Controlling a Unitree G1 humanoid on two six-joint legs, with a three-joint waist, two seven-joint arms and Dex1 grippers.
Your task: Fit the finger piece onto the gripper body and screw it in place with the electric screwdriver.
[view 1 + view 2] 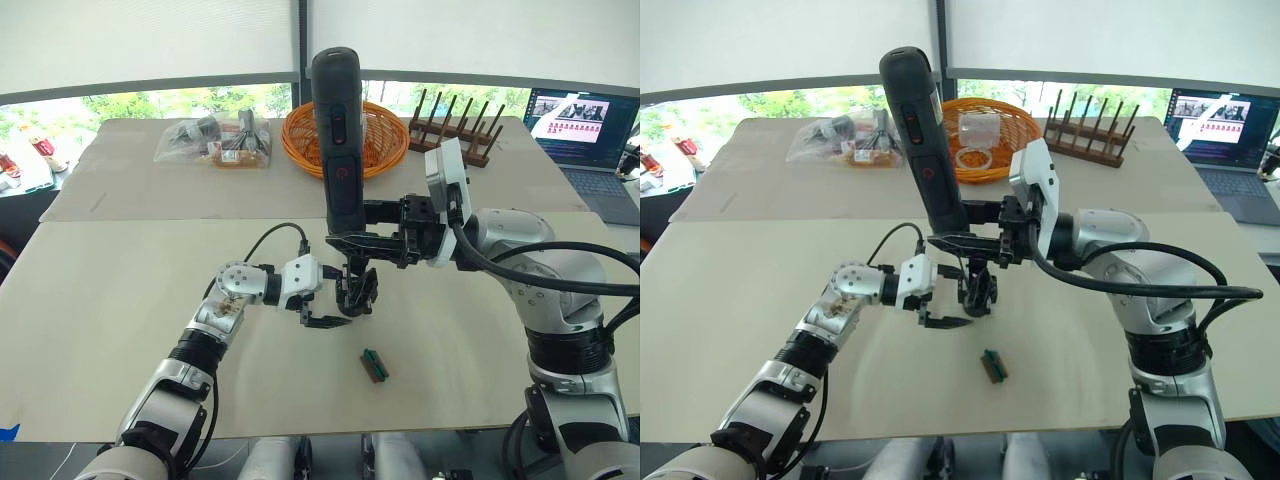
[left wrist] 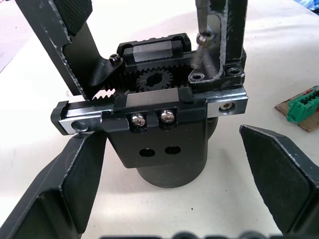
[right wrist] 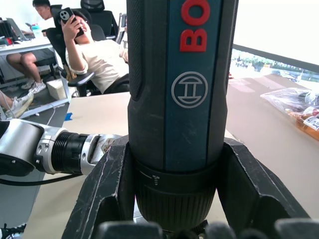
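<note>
Left eye view: right gripper (image 1: 352, 240) reaches in from the right, clamped on one electric screwdriver (image 1: 336, 130) held upright, bit down over the single gripper body (image 1: 357, 288) mid-table. Left gripper (image 1: 325, 312), arm bent in from the left, fingers spread wide beside the body, not touching. One green-brown block (image 1: 374, 364) near.

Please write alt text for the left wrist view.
The gripper body stands on the table between the left gripper's open fingers. The screwdriver bit comes down onto its top, near a screw hole.
</note>
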